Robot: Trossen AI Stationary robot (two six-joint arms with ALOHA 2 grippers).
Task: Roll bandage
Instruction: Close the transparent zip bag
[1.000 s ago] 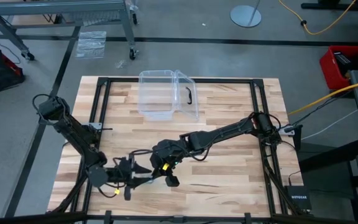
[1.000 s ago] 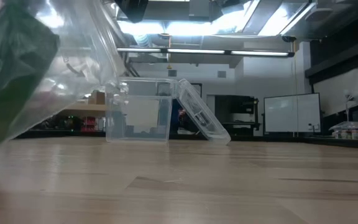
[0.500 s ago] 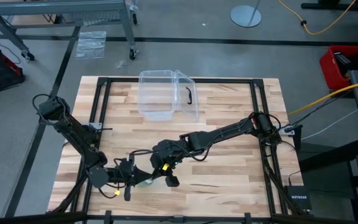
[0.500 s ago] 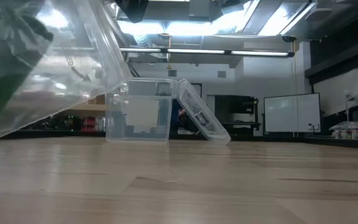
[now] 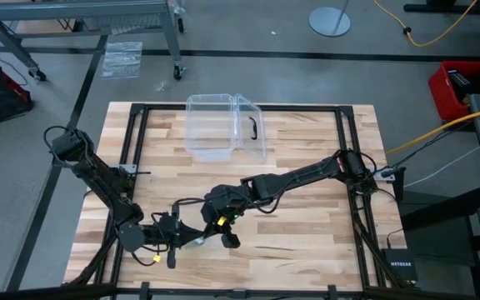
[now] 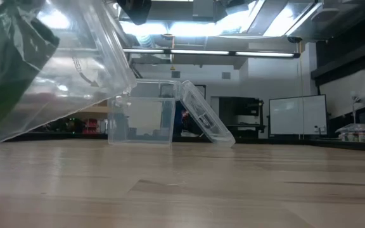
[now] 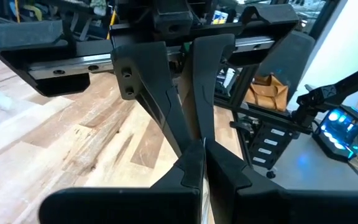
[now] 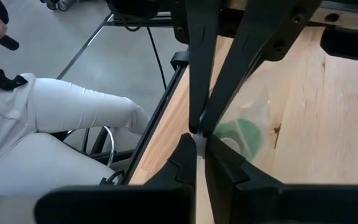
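Both grippers meet near the worktop's (image 5: pixel 307 225) front edge. Left fingers (image 7: pixel 188 168) are shut, and right fingers (image 8: pixel 188 155) are clamped on the clear wrapper (image 6: pixel 75 69) w/ the green bandage (image 8: pixel 238 134) inside.

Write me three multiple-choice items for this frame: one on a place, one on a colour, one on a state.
1. Where does the clear box stand?
A. At the table's near edge, between the arms
B. At the table's far side, about mid-width
C. On the floor

2. What colour is the bandage inside the wrapper?
A. Green
B. Red
C. White

3. How is the right hand?
A. Wide open over the box
B. Out of every view
C. Shut on the wrapper

Key:
1 B: the high view shows the clear box far across the table.
2 A: the bandage shows green.
3 C: the right hand pinches the wrapper at its fingertips.
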